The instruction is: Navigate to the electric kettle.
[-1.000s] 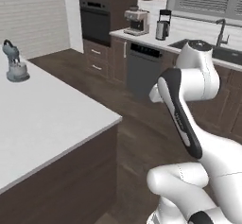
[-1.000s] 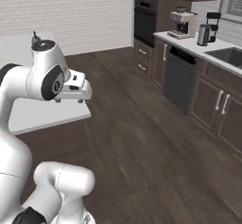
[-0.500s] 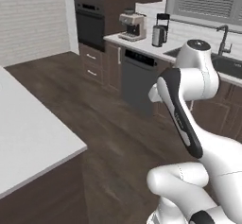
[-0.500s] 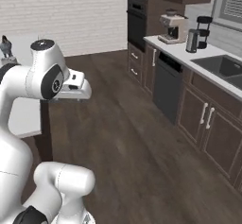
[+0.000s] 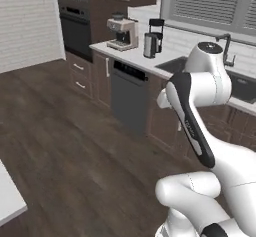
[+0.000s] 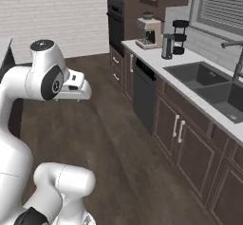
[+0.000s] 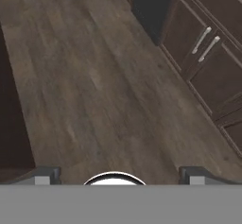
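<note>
- The electric kettle [image 5: 150, 45] stands upright on the surface [image 5: 131, 54] along the wall w/ the window, far ahead of the robot; in the right base view the electric kettle [image 6: 167, 46] is near the back end of the same surface [image 6: 190, 84].
- It is a tall steel cylinder w/ a dark lid. Handle and gauge strip are too small to make out.
- Just beside it, toward the window, stands a black round rack [image 5: 157, 29] w/ tiers; touching or apart, cannot tell.
- On its other side, a bit apart, is the coffee machine [image 5: 121, 32], clearly taller than the kettle, close to the end of the surface by the wall oven [image 5: 75, 25].
- The sink [image 6: 207, 84] w/ its faucet [image 5: 227, 50] is set into the surface, nearer to the robot than the kettle.
- Below the kettle, in the cabinet row, is a dark dishwasher front [image 5: 129, 102].
- The arm is folded high over the base, well apart from the surface.
- The gripper [image 7: 118, 175] looks down at the wood floor [image 7: 99, 86] and cabinet doors [image 7: 203, 53]; the two finger tips [image 7: 46, 175] stand wide apart at the bottom corners, so it is open and nothing is between them.
- A white corner of the island top [image 5: 9, 201] shows at the lower left in the left base view.
</note>
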